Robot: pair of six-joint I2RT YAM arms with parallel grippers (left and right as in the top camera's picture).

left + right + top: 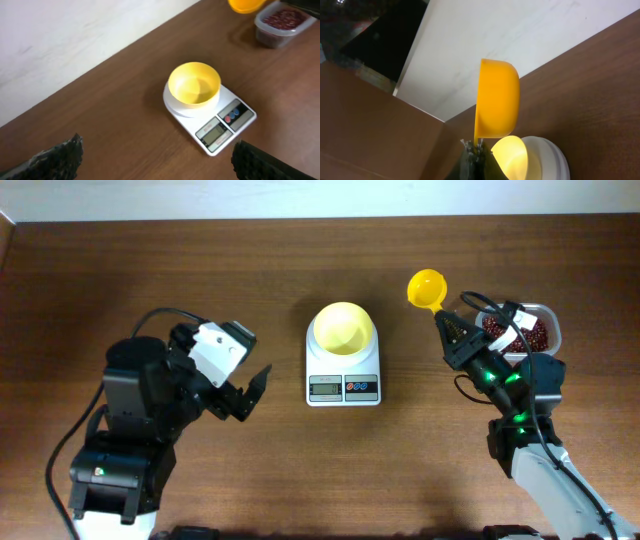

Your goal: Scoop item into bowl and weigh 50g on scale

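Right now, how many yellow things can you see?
2: the bowl on the scale, and the scoop held by the right gripper. None seems hidden.

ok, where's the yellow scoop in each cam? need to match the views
Overhead: yellow scoop right of centre near the top, its handle in the right gripper.
Left wrist: scoop in the top right corner, cut off by the frame edge.
Right wrist: scoop mid-frame, seen side-on.
Shared landmark: the pale yellow bowl on the white scale, in all three views.
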